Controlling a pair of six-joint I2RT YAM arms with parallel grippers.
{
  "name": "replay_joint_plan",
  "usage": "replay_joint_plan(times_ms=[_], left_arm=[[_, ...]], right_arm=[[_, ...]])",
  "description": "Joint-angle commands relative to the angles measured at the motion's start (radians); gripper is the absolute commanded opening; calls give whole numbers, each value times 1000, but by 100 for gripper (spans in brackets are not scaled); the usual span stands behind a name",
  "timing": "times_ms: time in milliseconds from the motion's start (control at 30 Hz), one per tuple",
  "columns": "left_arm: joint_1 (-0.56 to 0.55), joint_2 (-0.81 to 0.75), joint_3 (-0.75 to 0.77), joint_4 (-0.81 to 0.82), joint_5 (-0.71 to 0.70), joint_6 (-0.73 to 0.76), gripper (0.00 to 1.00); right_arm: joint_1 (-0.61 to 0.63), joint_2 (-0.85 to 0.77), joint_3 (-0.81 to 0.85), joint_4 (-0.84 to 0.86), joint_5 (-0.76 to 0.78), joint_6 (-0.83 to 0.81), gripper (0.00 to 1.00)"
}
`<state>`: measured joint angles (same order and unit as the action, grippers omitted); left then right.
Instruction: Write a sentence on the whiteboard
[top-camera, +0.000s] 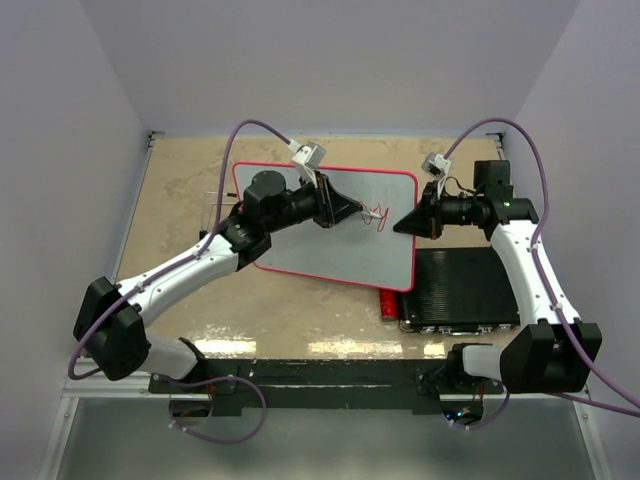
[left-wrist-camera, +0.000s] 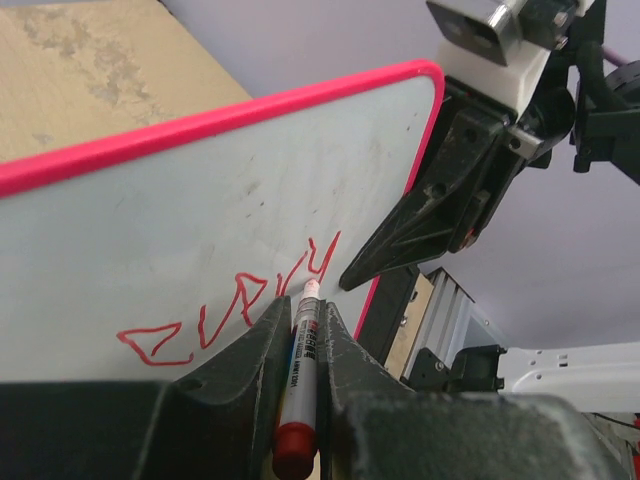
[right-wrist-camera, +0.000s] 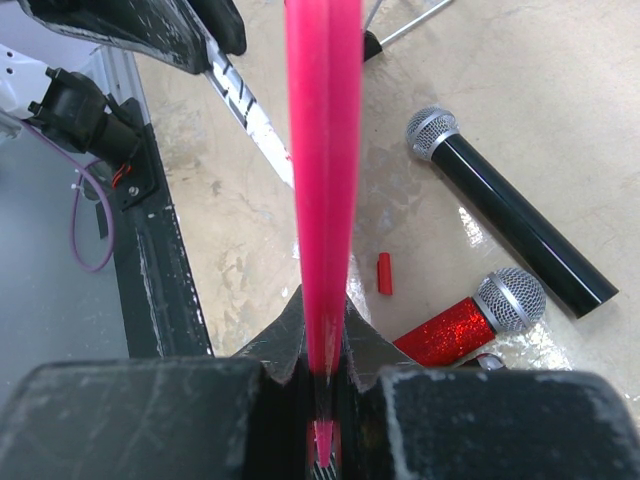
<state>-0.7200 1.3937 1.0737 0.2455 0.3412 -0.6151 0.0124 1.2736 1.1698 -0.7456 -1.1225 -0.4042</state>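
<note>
**Board Braced at Its Edge While the Marker Met It**

Nearest the arm bases, we saw a black ribbed case (top-camera: 470, 290) lying on the surface (top-camera: 180, 190) beside the right arm. A red glitter microphone (right-wrist-camera: 470, 320) lay just beside its left end. A black microphone (right-wrist-camera: 510, 225) and a small red cap (right-wrist-camera: 384, 273) rested close by. We took the cap to be the pen's, left off so the tip stayed bare. None of these touched the work, and they seemed simply parked out of the way.

Beyond them, the whiteboard (top-camera: 340, 255) sat in the middle of the surface, its near right corner overlapping the case. The right end effector (right-wrist-camera: 322, 320) was pressed together on the board's red frame at the right edge. We judged this was to steady the board against the push of the pen. The frame appeared raised off the surface there, though we could not tell how far.

From the other side, the left end effector (left-wrist-camera: 305, 320) pinched a red marker (left-wrist-camera: 298, 380) lengthwise between its fingers, leaving the tip and a good length of the white barrel protruding. That tip touched the board at the end of the red lettering (left-wrist-camera: 240, 300), which lay near the board's right edge, close to the clamping jaws. We counted several letters there, so the sentence looked well under way.

Farthest off, bare surface ran from the board's far edge to the wall.
</note>
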Motion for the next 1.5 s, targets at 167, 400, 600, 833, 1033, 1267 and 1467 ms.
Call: replay_joint_plan(times_ms=[167, 400, 600, 833, 1033, 1267, 1467], left_arm=[[8, 65, 83, 80, 65, 8, 0], [14, 10, 72, 195, 124, -40, 0], [91, -142, 20, 129, 94, -11, 0], [198, -349, -124, -17, 59, 98, 0], [220, -531, -221, -178, -48, 228, 0], [229, -682, -308, -301, -183, 282, 0], [261, -722, -403, -261, -168, 273, 0]], right_arm=[[4, -49, 13, 40, -40, -24, 0], [4, -52, 11, 41, -36, -22, 0], [4, -56, 8, 40, -33, -25, 0], [4, -34, 62, -20, -10, -82, 0], [4, -8, 119, -90, 30, -140, 0], [3, 35, 215, -204, 96, -206, 0], [-6, 85, 307, -303, 180, -265, 0]])
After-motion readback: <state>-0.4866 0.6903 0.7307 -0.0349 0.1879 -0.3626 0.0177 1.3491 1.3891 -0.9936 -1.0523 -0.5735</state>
